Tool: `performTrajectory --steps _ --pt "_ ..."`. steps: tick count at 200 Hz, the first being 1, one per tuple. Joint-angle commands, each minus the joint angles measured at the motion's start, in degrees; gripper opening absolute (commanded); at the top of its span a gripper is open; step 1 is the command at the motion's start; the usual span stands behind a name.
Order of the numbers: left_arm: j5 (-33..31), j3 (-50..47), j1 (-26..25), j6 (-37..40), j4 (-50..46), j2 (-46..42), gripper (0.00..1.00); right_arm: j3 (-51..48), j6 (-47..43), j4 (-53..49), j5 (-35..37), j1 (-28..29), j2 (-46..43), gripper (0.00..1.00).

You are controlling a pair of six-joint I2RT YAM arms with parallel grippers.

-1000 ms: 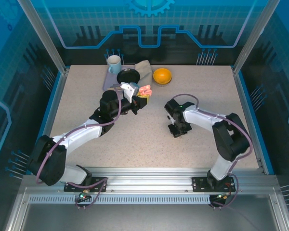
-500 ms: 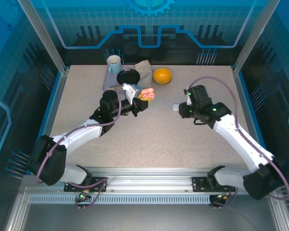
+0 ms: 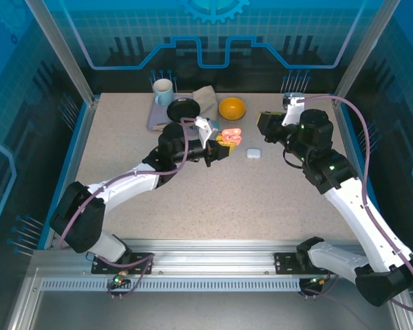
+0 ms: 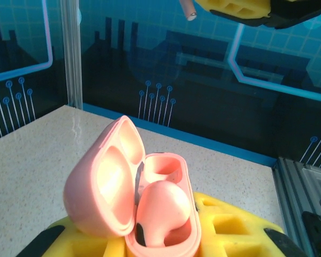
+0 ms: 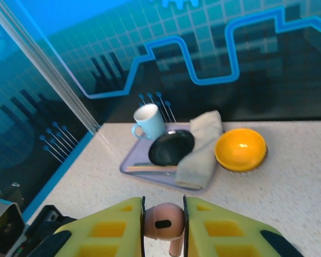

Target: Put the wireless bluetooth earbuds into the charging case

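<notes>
A salmon-pink charging case (image 4: 150, 214) stands with its lid swung open to the left, and my left gripper (image 4: 155, 247) is shut on its base. One pink earbud (image 4: 163, 211) sits in the nearer socket; the far socket (image 4: 163, 165) is empty. From above, the case (image 3: 230, 133) is at the left gripper (image 3: 219, 148), lifted over the back middle of the table. My right gripper (image 5: 163, 227) is shut on a second pink earbud (image 5: 161, 221), stem down. The right gripper (image 3: 267, 126) hovers just right of the case, and its earbud stem (image 4: 188, 9) shows above the case.
A small white case (image 3: 253, 153) lies on the table below the two grippers. At the back stand a lilac tray (image 5: 144, 174) with a pale blue mug (image 5: 148, 121), a black plate (image 5: 171, 148) and a folded cloth (image 5: 202, 148), and an orange bowl (image 5: 241, 148) beside it.
The right arm rose from the table's middle and swung to the back right with the earbud. The left arm carried the open case to the right, towards it.
</notes>
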Motion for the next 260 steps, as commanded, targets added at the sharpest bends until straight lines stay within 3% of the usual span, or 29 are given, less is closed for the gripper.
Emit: performTrajectory --steps 1,38,114,260 --pt "-0.7 4.1 -0.9 0.9 2.2 1.3 0.00 -2.8 1.0 9.9 -2.7 -0.6 -1.6 0.22" --pt "-1.9 8.2 -1.7 -0.1 3.2 3.1 0.00 -5.7 -0.3 15.7 -5.4 -0.7 -3.3 0.22" --pt "-1.3 12.1 -2.4 0.4 2.3 4.0 0.00 -7.5 -0.1 18.1 -9.2 -0.8 -3.4 0.21" --pt "-1.4 13.0 -2.6 1.8 0.6 3.2 0.00 -9.6 1.5 17.9 -9.3 -0.8 -2.8 0.19"
